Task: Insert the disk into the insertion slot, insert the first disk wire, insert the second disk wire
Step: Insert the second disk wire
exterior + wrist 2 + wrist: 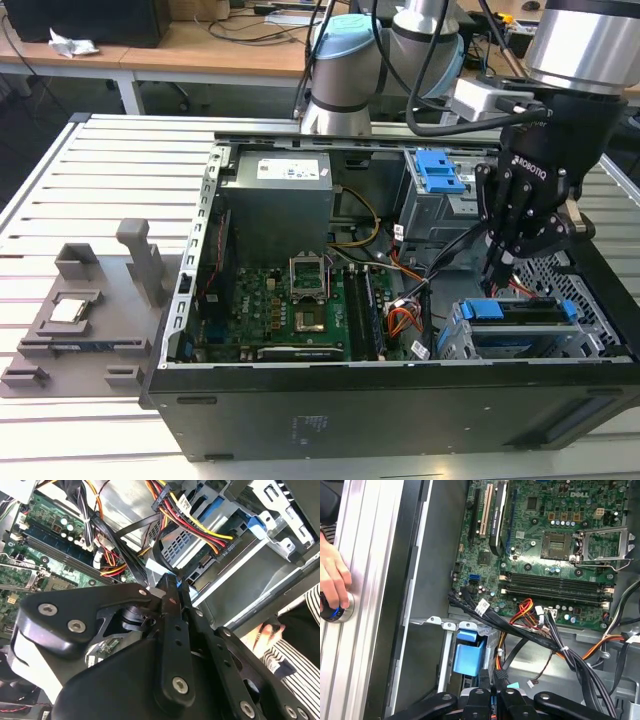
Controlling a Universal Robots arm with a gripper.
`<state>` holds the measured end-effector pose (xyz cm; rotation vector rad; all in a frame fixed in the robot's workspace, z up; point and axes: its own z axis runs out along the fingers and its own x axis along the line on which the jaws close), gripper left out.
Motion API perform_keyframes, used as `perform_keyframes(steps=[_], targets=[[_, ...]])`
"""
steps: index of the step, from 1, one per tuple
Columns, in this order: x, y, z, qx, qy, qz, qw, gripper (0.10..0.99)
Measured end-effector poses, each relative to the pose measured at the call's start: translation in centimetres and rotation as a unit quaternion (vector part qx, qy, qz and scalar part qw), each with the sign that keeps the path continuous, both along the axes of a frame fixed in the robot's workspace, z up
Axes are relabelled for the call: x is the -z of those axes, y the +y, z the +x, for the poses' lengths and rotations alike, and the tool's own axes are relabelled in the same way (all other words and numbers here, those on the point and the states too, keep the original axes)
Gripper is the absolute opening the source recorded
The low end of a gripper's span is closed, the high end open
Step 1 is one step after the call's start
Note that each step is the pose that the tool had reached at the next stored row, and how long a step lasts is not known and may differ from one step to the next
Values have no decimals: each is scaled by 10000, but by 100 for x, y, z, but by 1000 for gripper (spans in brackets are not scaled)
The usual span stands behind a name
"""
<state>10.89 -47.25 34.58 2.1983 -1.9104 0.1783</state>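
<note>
The disk (520,311), in its bright blue carrier, lies inside the insertion slot (590,345), the low grey perforated cage at the case's front corner on the exterior view's right. Its blue carrier end (468,658) also shows in the first wrist view. My gripper (497,272) hangs just above and behind the disk. Its fingers (172,605) are pressed together on the black plug of a disk wire (500,676), which sticks out past the fingertips (481,696). A second plug (225,547) on red, yellow and black wires hangs loose near the cage.
The motherboard (290,300) and power supply (275,200) fill the case's other side. Behind the gripper stands a taller bay with a blue latch (440,172). Bundled cables (555,645) cross the gap. A person's hand (332,580) rests on a knob outside the case.
</note>
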Motion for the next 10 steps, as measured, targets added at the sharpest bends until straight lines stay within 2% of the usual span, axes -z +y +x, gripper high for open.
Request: perform_keyframes(steps=[2,6,8,10], targets=[[0,-15,0,0,0,3,10000,145],[1,-150,0,0,0,200,9998,145],[0,-198,0,0,0,259,9997,145],[0,-282,4,-1,0,343,9994,145]])
